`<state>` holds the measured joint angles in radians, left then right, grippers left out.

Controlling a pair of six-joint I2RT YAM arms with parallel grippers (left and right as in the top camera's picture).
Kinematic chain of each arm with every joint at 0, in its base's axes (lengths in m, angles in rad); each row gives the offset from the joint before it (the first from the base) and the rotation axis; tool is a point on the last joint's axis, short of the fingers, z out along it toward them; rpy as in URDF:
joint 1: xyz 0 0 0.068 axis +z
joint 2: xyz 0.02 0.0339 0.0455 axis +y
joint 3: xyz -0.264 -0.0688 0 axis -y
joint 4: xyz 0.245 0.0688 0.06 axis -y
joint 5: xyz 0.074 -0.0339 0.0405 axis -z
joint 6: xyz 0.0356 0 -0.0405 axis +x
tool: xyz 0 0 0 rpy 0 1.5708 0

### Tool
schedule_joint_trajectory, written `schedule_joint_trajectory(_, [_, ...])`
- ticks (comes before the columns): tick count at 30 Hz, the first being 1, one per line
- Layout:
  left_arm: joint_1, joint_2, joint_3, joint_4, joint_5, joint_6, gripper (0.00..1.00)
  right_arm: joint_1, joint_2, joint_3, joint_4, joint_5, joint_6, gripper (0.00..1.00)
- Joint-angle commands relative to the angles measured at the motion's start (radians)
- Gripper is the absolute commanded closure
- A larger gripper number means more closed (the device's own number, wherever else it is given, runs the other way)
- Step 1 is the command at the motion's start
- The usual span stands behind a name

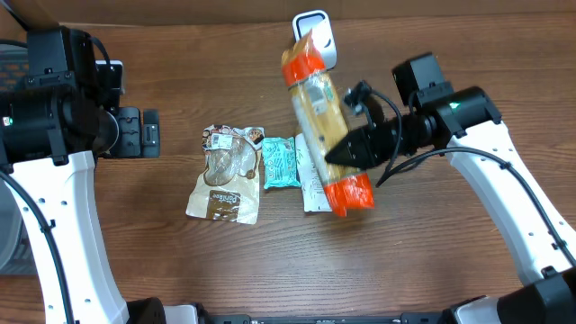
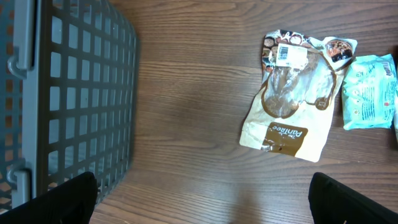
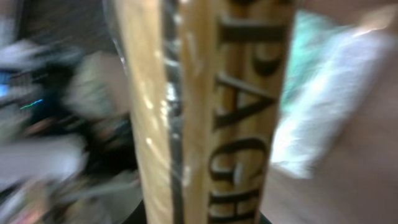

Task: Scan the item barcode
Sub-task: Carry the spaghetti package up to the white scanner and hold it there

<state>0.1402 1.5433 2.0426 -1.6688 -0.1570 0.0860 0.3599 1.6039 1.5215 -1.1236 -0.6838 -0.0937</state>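
A: Step in hand?
B: Presenting the item. Right gripper (image 1: 346, 151) clamped on spaghetti pack (image 1: 319, 103), which is lifted with its far end by the scanner (image 1: 313, 22) at 12 o'clock. Left gripper (image 1: 135, 132) spread wide, empty, at 9 o'clock.
A: Next?
B: Likely turn the barcode toward the scanner.
A: Text?
B: "PAGH" on the pack; pouch (image 2: 286, 118) perhaps "Purisee".

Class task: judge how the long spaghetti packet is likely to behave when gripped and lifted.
The spaghetti packet is probably stiff: it runs straight either side of the right gripper. Its glossy film looks slippery, so it may slide in the grip. The spaghetti inside is likely brittle if squeezed hard.
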Motion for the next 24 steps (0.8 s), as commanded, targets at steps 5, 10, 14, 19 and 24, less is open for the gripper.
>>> schedule_joint_trajectory(5, [0.004, 0.003, -0.001, 0.001, 0.005, 0.019, 0.0, 0.163, 0.101, 0.095, 0.265, 1.087, 0.141, 0.97])
schedule_joint_trajectory(10, [0.004, 0.003, -0.001, 0.001, 0.005, 0.019, 0.0, 0.181, 0.283, 0.095, 0.558, 1.389, -0.206, 0.97])
schedule_joint_trajectory(14, [0.004, 0.003, -0.001, 0.001, 0.005, 0.019, 0.0, 0.181, 0.391, 0.095, 0.819, 1.518, -0.448, 0.97])
schedule_joint_trajectory(19, [0.004, 0.003, -0.001, 0.001, 0.005, 0.019, 0.0, 0.178, 0.556, 0.095, 1.185, 1.652, -0.844, 0.97])
schedule_joint_trajectory(24, [0.004, 0.003, -0.001, 0.002, 0.005, 0.019, 0.0, 0.157, 0.724, 0.096, 1.555, 1.688, -1.135, 0.97])
